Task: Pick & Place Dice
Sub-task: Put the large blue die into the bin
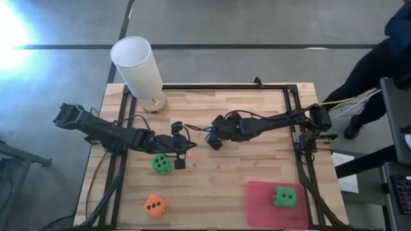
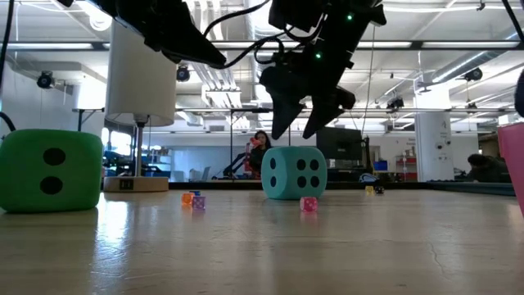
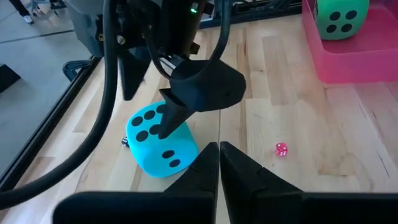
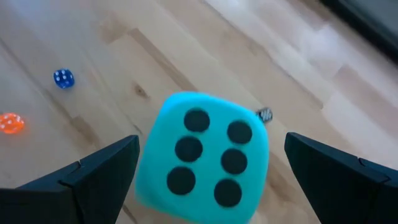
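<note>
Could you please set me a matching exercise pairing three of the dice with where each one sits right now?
Things:
1. teal die
2. orange die
3. green die showing four pips

Places:
A. on the pink mat
B. under the open right gripper
C. bare wood by the table's near edge

Pairs: 1-B, 2-C, 3-A

Taking the cylinder (image 1: 138, 66) at the table's back left as landmark: one die (image 1: 161, 163) in front, another (image 1: 155, 205) nearer the front edge, third (image 1: 284, 196) on the mat (image 1: 260, 206), far front right.
</note>
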Available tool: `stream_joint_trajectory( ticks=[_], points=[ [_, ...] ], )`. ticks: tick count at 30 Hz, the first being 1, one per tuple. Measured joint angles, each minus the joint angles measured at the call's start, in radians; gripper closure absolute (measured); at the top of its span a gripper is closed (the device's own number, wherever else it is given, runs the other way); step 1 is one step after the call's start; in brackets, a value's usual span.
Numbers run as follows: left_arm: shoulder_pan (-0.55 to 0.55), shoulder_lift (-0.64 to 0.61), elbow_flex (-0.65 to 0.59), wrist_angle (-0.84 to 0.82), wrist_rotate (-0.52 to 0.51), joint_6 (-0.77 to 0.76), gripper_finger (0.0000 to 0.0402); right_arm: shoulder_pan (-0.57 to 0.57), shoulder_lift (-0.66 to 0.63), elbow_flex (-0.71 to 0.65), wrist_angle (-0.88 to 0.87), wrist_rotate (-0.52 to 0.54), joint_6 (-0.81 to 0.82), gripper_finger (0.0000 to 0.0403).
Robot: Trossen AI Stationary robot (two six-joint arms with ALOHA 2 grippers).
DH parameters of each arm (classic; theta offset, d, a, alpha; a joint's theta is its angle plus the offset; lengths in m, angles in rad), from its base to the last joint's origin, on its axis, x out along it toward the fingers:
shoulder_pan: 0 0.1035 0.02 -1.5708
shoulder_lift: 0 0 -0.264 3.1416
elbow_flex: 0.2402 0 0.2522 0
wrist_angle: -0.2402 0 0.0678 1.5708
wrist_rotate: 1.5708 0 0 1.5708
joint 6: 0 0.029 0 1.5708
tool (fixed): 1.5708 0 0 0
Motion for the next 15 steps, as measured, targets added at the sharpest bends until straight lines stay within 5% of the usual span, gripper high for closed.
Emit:
stream_joint_trajectory(
  ticks=[15],
  points=[
    [0.0, 0.0, 0.0, -0.001, 0.0, 0.0, 0.0382, -0.079, 0.0, 0.003, -0.027, -0.194, 0.052, 0.0003]
  ],
)
